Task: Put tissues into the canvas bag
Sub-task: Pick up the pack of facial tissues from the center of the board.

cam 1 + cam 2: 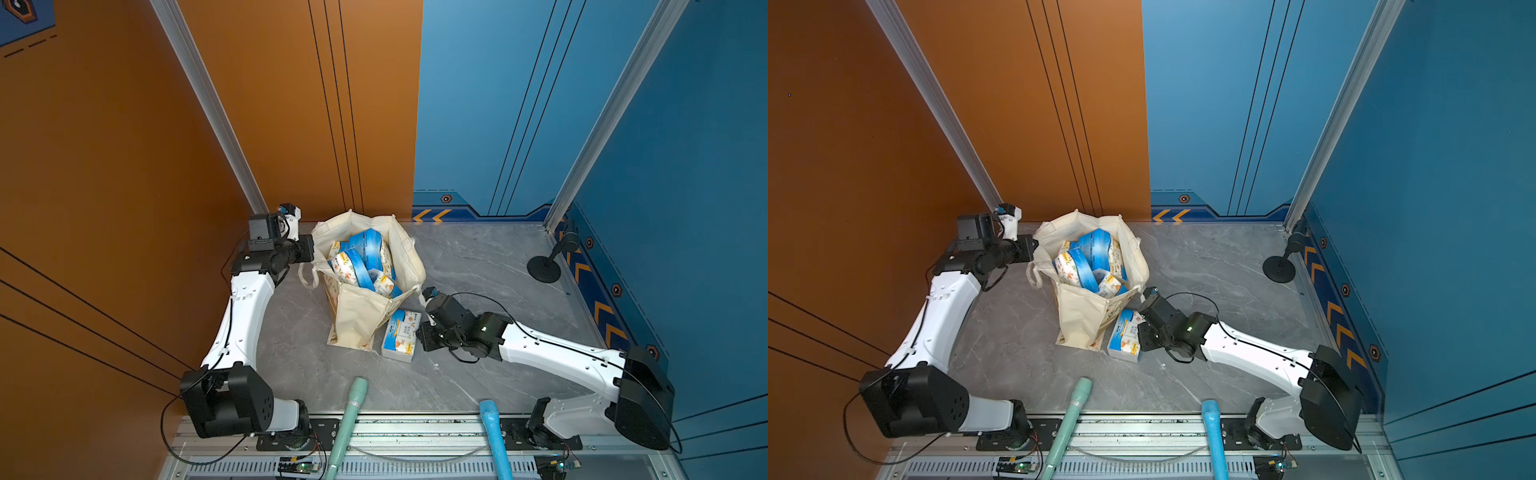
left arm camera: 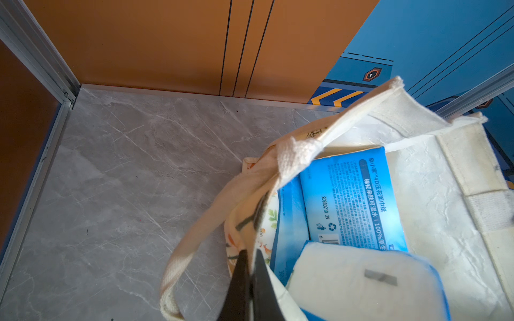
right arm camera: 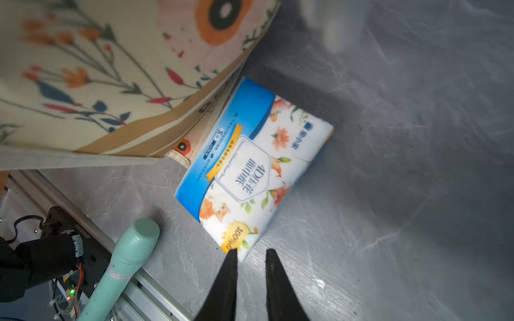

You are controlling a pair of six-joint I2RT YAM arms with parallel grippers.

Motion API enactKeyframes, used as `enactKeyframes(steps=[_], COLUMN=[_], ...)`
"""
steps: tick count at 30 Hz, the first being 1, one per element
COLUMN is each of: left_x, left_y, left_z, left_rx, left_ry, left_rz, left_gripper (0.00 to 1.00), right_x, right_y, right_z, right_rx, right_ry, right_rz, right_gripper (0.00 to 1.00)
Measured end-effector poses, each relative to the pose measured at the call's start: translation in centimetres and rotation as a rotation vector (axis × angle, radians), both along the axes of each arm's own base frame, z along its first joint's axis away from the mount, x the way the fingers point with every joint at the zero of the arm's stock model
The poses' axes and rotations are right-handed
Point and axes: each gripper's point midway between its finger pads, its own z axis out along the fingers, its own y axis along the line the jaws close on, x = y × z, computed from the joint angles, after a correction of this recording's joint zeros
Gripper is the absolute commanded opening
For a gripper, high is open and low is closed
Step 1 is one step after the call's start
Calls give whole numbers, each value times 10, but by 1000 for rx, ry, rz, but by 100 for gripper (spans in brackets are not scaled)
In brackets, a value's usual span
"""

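My left hand (image 2: 250,253) clamps the canvas bag (image 1: 357,316) by its rim, a pinch visible only in the left wrist view; tissues (image 1: 363,259) fill the bag. One loose pack (image 3: 250,166) lies flat on the worktop (image 1: 478,266) against the bag's base, with open worktop beyond on the right. My right hand (image 3: 252,251) sits at the pack's corner, jaws slightly apart, nothing between; only the right wrist view shows that.

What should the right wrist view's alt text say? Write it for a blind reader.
A blue-and-white floral tissue pack lies flat on the grey marbled table beside the flower-printed cream canvas bag. The right hand, black fingers slightly apart, points at its near corner; a mint-green handle lies nearby.
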Motion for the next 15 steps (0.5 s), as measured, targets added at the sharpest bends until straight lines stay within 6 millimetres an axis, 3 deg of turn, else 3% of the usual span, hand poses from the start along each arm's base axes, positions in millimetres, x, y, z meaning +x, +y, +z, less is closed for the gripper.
enactKeyframes(steps=[7,15], left_x=[0,0], left_y=[0,0], left_z=[0,-1], left_rx=[0,1], left_ry=[0,1], left_rz=[1,1], left_gripper=[0,0], right_x=[-6,-6], right_y=[48,66], right_z=[-11,-23], right_rx=[25,31], right_ry=[21,45], right_rz=[80,106], right_gripper=[12,8])
